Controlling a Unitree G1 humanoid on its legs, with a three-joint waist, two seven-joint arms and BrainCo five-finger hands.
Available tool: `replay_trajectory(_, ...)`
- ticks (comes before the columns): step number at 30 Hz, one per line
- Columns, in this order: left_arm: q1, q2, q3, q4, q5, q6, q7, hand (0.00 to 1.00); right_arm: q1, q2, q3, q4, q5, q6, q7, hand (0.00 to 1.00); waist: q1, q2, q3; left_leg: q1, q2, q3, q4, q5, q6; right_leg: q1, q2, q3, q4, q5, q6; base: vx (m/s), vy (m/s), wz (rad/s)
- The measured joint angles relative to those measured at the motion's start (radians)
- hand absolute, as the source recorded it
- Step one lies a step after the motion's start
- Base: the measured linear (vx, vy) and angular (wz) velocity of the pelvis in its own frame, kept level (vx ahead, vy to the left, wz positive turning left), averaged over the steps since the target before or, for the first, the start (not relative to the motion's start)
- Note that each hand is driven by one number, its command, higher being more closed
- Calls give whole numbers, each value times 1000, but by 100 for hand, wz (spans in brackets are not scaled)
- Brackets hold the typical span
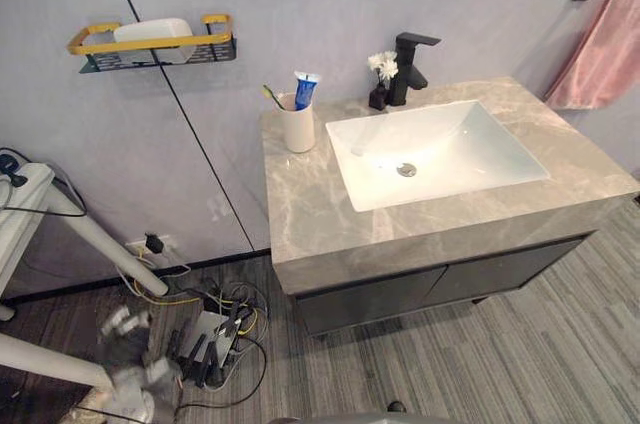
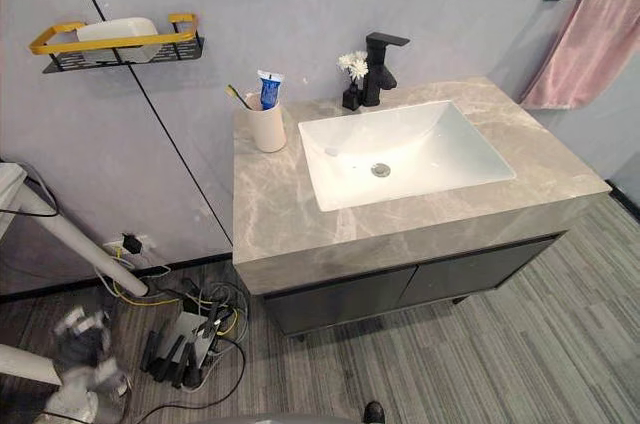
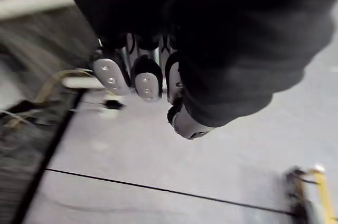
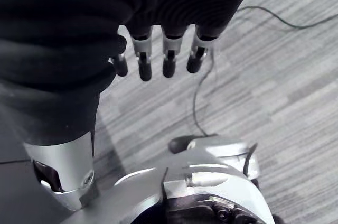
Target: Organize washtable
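Closest to my wrist cameras are the robot's two hands. The left hand [image 3: 147, 78] hangs with fingers loose and empty, in front of a grey wall. The right hand [image 4: 170, 57] is also relaxed, grasping nothing, above striped grey floor.

From the head camera I look down on the washtable [image 1: 310, 204], a grey marble-look counter with a white basin [image 1: 450, 144] set into it. At the counter's back left corner stands a white cup [image 1: 298, 127] holding a blue toothpaste tube [image 1: 305, 90] and a toothbrush [image 1: 272, 96]. Behind the basin is a black faucet [image 1: 410, 64], with a small dark vase of white flowers [image 1: 381, 79] just beside it. On the wall to the left hangs a yellow-rimmed rack [image 1: 150, 42] carrying a white object [image 1: 152, 30]. A pink towel [image 1: 605, 54] hangs at the far right.
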Motion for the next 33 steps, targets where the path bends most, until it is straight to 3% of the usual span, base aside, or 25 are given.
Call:
replay_trajectory(4,-26,-30,29,289,1,25,-3,100,1,16,-1,3,0,4,0,0,0,-14,-14,25,-3,-4,-45,21,-7,16,-1,-11,-17,0,0,3,-22,8)
replay_trajectory(5,-33,-34,35,357,3,33,-4,0,0,21,-5,4,0,7,-1,0,2,-20,-18,35,-3,-5,-63,31,-9,19,0,-14,-18,-2,1,10,-26,6)
replay_trajectory(11,-78,-29,57,459,133,41,-22,0,-5,24,-29,15,2,8,-4,0,2,-21,-19,46,-11,-18,-111,61,-5,16,-3,-27,-19,-3,2,4,-11,7)
replay_trajectory(15,-116,-4,-13,482,198,30,7,0,-20,16,-30,53,16,7,-6,0,2,-24,-23,52,-21,-39,-133,82,-1,20,-11,-44,-19,-4,4,6,4,13)
replay_trajectory(25,-144,49,-178,487,196,-2,3,0,-54,14,-48,106,25,6,-8,0,-26,-25,-13,71,-38,-64,-130,86,5,45,-21,-54,-19,-10,15,-40,5,5)
replay_trajectory(33,-144,66,-213,491,195,-5,-1,0,-64,13,-47,125,44,6,-8,0,-30,-40,-16,73,-35,-39,-134,85,5,30,-13,-22,-19,-7,19,-26,-3,-12)
